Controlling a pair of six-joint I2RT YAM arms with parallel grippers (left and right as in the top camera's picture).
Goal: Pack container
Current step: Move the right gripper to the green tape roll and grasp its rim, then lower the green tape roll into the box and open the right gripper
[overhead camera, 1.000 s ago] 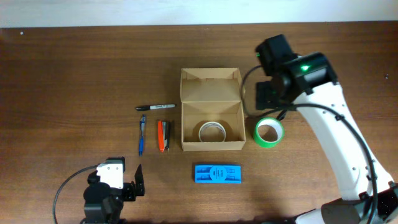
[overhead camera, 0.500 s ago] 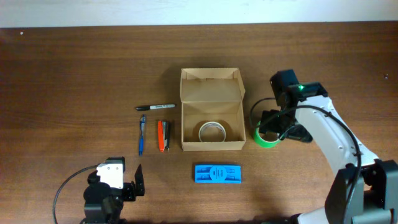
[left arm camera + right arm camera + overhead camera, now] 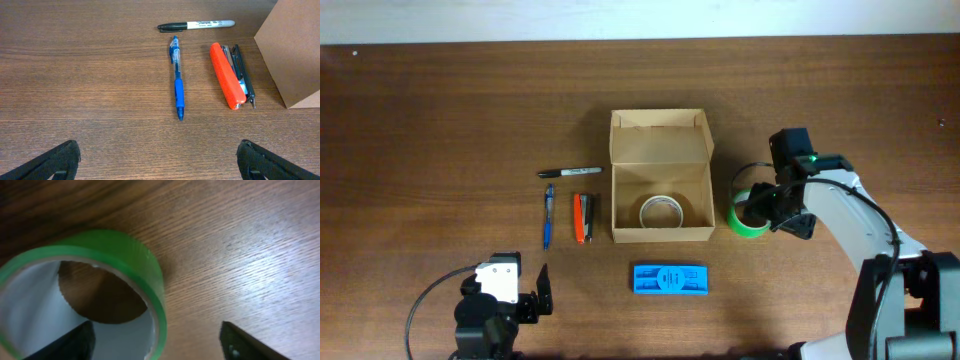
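The tan cardboard container [image 3: 660, 190] stands open at the table's middle, flap lid back, with a pale tape roll [image 3: 661, 212] inside. A green tape roll [image 3: 745, 220] lies on the table just right of it; it also shows in the right wrist view [image 3: 125, 265]. My right gripper [image 3: 767, 208] is open and low over this roll, one finger inside the ring and one outside its wall [image 3: 160, 342]. My left gripper [image 3: 160, 160] is open and empty at the front left; it also shows in the overhead view [image 3: 528, 300].
Left of the container lie a black marker [image 3: 570, 172], a blue pen [image 3: 548, 215] and an orange stapler [image 3: 582, 217]; the left wrist view shows them as well. A flat blue plastic object [image 3: 669, 279] lies in front of the container.
My right arm has come down from behind the green roll to it, and its fingers now straddle the roll's wall. The left arm has not moved.
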